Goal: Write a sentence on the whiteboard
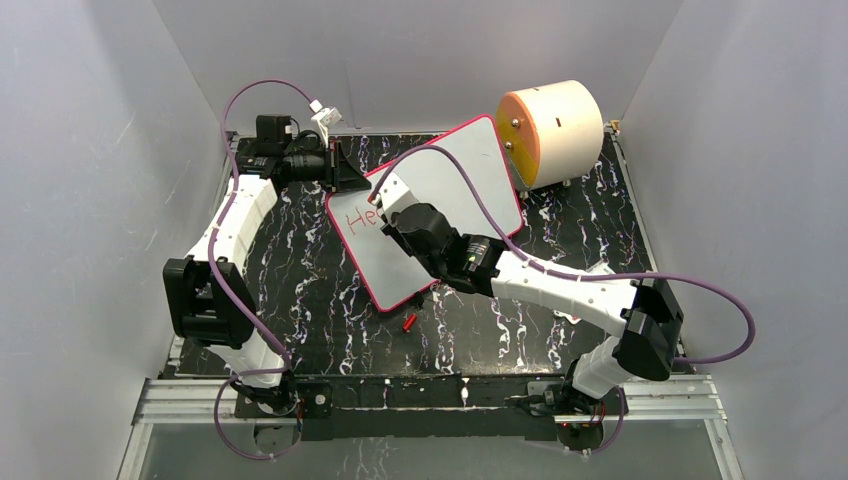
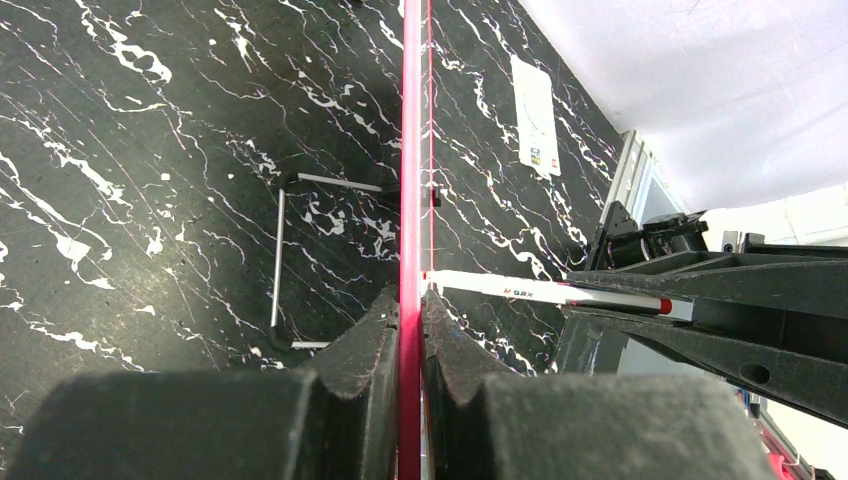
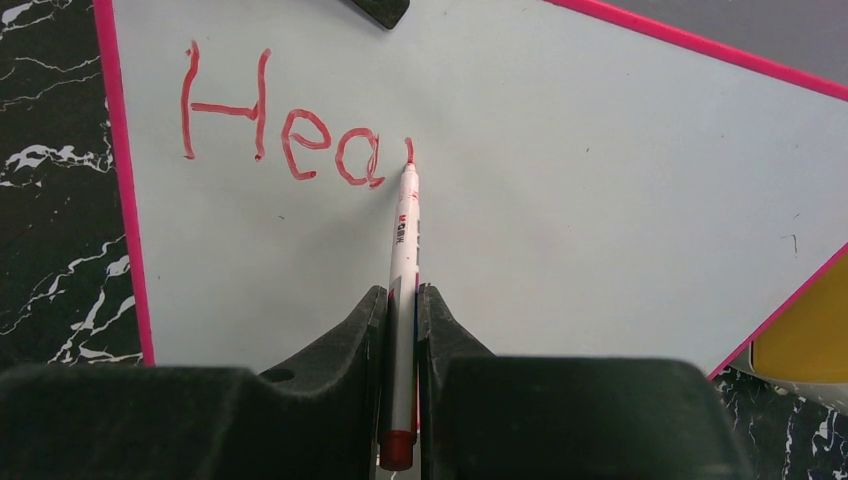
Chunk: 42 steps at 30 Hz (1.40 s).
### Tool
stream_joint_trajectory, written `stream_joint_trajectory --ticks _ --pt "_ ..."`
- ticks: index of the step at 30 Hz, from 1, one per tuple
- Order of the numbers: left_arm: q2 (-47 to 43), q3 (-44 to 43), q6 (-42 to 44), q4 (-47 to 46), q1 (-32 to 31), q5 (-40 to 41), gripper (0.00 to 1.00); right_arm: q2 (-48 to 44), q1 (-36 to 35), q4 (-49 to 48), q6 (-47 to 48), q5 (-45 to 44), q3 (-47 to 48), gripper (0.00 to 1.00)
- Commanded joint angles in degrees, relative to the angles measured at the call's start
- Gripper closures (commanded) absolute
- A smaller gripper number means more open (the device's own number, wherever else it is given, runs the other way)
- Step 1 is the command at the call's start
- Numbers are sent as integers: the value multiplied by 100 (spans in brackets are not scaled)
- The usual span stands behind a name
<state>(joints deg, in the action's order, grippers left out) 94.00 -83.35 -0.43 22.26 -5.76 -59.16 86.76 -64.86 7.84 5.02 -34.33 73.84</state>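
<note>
While the whiteboard (image 1: 470, 175) lies mid-frame in the top view, long axis running lower left to upper right, the left gripper (image 2: 410, 310) is clamped on its thin pink rim, which shows edge-on in the left wrist view as a vertical line. The right wrist view shows the sentence (image 3: 300, 143) plainly — 3 red letters, "Hea" — and the right gripper (image 3: 402, 300) pinching a slim white pen (image 3: 403, 230), tip pointing up-frame and touching the smooth board.

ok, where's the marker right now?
Right wrist view: the marker sits clamped in the right pincer, tip on the whiteboard just right of the red lettering.
</note>
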Motion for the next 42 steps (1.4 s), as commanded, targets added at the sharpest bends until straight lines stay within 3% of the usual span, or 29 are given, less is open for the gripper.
stream_joint_trajectory --ticks 1,22,42 --pt "-14 120 82 262 -66 -26 100 56 37 148 -152 33 312 100" --pt "-6 131 -87 221 -66 -25 100 11 44 405 -299 152 332 100" --pt "-21 137 -102 221 -66 -85 100 -118 43 -598 -97 -242 -56 100"
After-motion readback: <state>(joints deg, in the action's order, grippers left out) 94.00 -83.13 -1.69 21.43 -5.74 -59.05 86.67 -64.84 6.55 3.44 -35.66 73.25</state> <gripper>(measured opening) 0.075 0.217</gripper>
